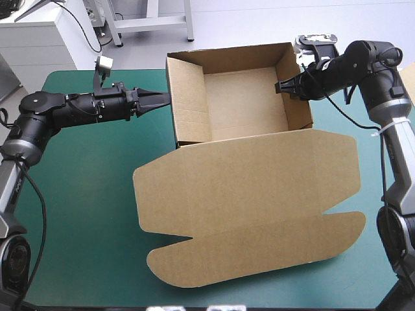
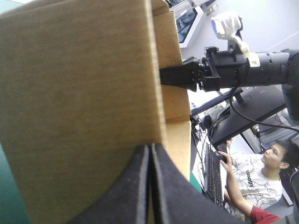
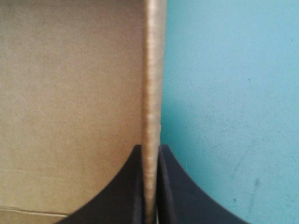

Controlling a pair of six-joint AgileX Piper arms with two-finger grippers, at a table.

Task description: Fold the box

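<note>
Two black claws touched the open brown cardboard box: left claw its left wall, right claw gripping its right

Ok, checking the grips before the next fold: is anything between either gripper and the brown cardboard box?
Nothing visible. The right gripper has the brown cardboard box's right wall between its jaws; the left gripper's shut tip meets the left wall.

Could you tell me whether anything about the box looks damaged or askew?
Nothing stands out: the box is an open tray, walls upright, lid flat; the left gripper's shut tip touches the left wall and the right gripper pinches the right wall.
</note>
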